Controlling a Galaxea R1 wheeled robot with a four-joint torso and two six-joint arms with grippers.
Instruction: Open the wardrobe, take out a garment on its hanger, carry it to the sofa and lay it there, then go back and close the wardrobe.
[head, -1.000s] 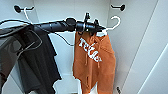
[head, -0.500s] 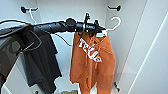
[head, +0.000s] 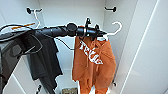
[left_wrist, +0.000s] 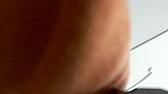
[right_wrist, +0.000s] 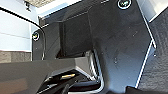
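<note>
The wardrobe stands open with its white inside facing me. My left arm reaches in from the left, and my left gripper is shut on the white hanger just below its hook. The hook hangs free in the air, below the dark peg on the right side wall. From the hanger hangs the garment, a burnt-orange sweatshirt with white letters. Its orange cloth sits close against the left wrist camera. The right wrist view shows the robot's own dark plate.
A black T-shirt hangs on another white hanger from the left peg, close beside my left arm. The white right door stands open. A small object lies on the wardrobe floor.
The wardrobe looks slightly smaller, so the camera has moved. The arm, hanger and sweatshirt keep their places relative to each other.
</note>
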